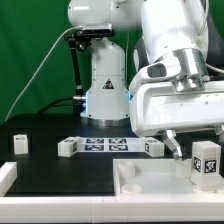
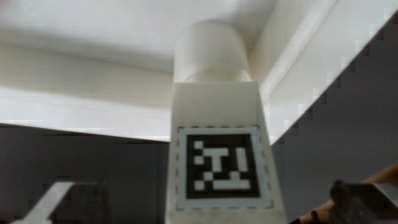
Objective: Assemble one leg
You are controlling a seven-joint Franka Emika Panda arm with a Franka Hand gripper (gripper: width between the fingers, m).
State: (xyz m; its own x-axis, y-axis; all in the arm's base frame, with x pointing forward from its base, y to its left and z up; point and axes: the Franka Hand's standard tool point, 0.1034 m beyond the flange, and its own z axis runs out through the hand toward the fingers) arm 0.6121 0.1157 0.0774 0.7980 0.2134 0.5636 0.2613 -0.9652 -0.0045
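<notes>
Gripper (image 2: 210, 203) is standing wide open, holding nothing, fingers (image 2: 54, 200) flanking the leg (image 1: 205, 161) without contact; an off-centre closure is risking knocking it askew.

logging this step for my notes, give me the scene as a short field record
leg: upright, tag facing the wrist camera
gripper: open, straddling the leg, gaps on both sides
small tagged blocks: three, in a row with the marker board
tray piece: white, nearest the exterior camera
leg seated in tray piece: cannot tell
</notes>
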